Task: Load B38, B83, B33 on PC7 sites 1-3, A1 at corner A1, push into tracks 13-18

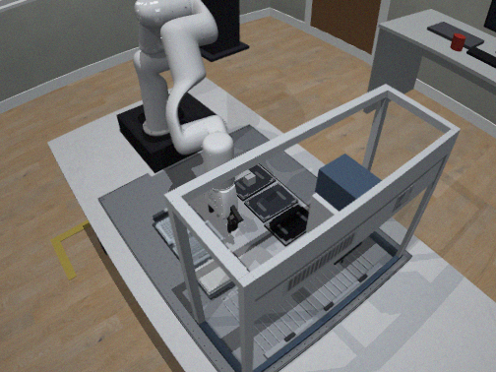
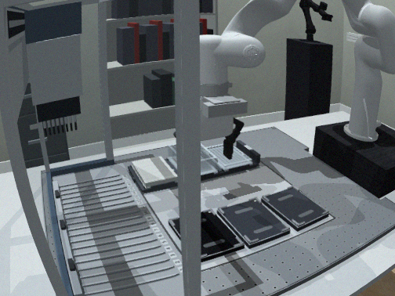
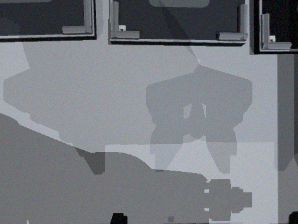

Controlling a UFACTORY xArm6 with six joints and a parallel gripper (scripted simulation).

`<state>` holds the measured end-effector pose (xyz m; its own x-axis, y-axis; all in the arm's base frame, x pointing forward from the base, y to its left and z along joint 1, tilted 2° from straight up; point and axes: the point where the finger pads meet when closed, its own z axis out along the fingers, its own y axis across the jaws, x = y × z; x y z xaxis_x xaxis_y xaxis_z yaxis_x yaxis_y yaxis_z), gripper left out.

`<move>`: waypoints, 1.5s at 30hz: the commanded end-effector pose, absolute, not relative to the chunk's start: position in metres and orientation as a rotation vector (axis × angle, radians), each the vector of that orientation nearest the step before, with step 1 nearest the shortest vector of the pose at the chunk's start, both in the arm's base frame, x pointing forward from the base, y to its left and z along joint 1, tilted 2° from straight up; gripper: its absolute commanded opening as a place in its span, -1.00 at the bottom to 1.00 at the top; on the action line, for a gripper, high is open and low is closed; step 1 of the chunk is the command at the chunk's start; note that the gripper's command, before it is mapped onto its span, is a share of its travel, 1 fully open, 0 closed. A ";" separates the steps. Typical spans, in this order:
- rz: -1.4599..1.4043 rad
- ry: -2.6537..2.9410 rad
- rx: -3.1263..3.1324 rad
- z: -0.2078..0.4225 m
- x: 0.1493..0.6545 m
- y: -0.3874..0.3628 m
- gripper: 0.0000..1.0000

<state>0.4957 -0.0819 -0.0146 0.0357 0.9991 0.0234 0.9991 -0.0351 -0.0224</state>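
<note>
The plate carrier PC7 point(image 2: 251, 157) is seen lying flat on the apron in front of the rails point(image 2: 106, 231), outside the tracks. All three of its sites are occupied: a white plate point(image 2: 152, 171) at the end nearest the rails, a clear plate point(image 2: 233, 157) at the other end, and a third between them, mostly hidden by a frame post. The three dark nests point(image 2: 251, 219) are seen in a row, with no plates in them.

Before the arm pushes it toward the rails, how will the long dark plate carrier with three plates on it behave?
The long dark plate carrier lies flat and low on the grey apron, so it probably slides rather than tips. Being long, it may swivel if pushed off-centre. The open gripper hangs above the bare board beside it, holding nothing.
</note>
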 end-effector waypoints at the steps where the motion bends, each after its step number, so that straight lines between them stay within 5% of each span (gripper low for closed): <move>1: -0.007 -2.162 -2.240 -0.007 0.498 -0.082 1.00; 45: -0.007 -2.162 -2.240 0.043 0.498 -0.089 1.00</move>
<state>0.4966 -0.0832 0.0407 0.0355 0.9991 0.0235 0.9991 -0.0350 -0.0231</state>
